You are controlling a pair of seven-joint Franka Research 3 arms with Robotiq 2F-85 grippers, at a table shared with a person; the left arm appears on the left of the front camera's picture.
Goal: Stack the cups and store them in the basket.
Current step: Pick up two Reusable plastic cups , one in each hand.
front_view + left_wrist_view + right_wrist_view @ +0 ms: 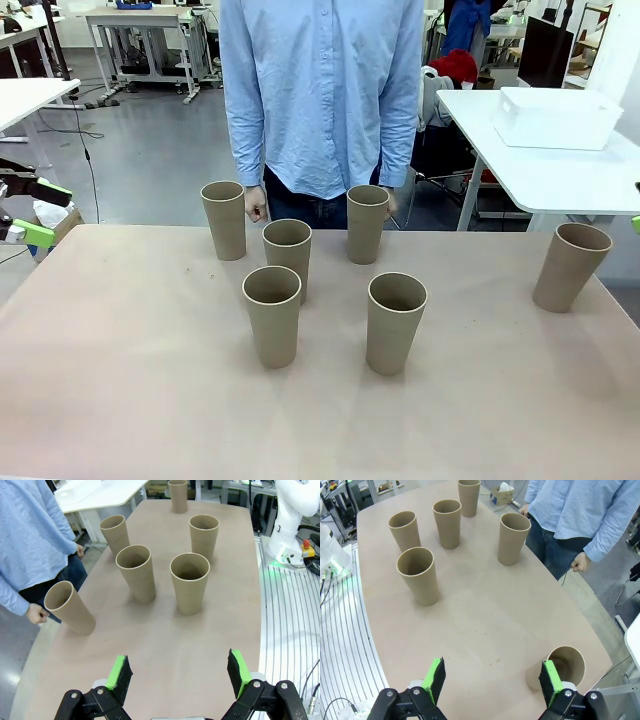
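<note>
Several tan paper cups stand upright on the brown table. A cluster sits mid-table: one at the back left (224, 218), one at the back right (367, 222), one in the middle, and a front pair (272, 315) (396, 322). A lone cup (570, 266) stands at the far right. The white basket (556, 118) rests on a separate white table behind, at the right. My left gripper (42, 212) hovers off the table's left end, open (178, 675) and holding nothing. My right gripper (492, 680) is open too, with the lone cup (565, 666) just beyond its right finger.
A person in a blue shirt (320, 90) stands at the far edge, hands hanging by the back cups. The white table (560, 175) under the basket is apart from mine. Bare tabletop (150, 380) lies in front of the cups.
</note>
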